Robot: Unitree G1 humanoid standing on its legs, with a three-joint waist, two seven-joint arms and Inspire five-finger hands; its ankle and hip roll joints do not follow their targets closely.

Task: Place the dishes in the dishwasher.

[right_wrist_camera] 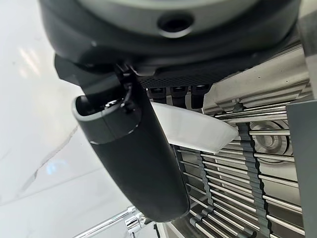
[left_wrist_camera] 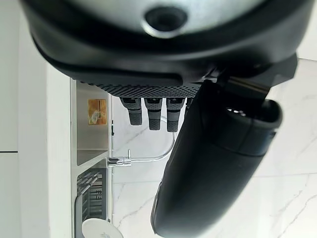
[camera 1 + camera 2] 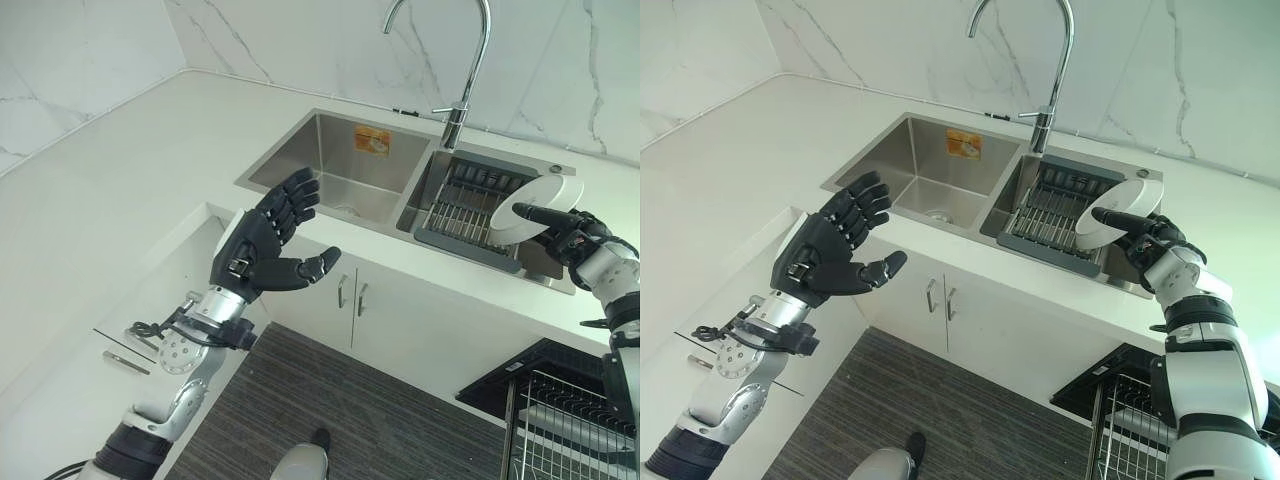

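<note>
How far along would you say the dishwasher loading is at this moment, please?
Nothing looks loaded yet. The right hand is open around a white plate in the drying rack in the sink. The left hand hovers open and empty. Carrying the plate to the dishwasher rack remains.

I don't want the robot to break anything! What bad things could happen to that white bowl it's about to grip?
The right hand is still open around the white bowl, tilted in the drying rack in the sink. Once lifted, it might slip and drop onto the rack's metal bars. The dishwasher rack sits low, beyond the counter edge, so the bowl could bump that edge on the way down. The left hand is open, too far away to catch it.
</note>
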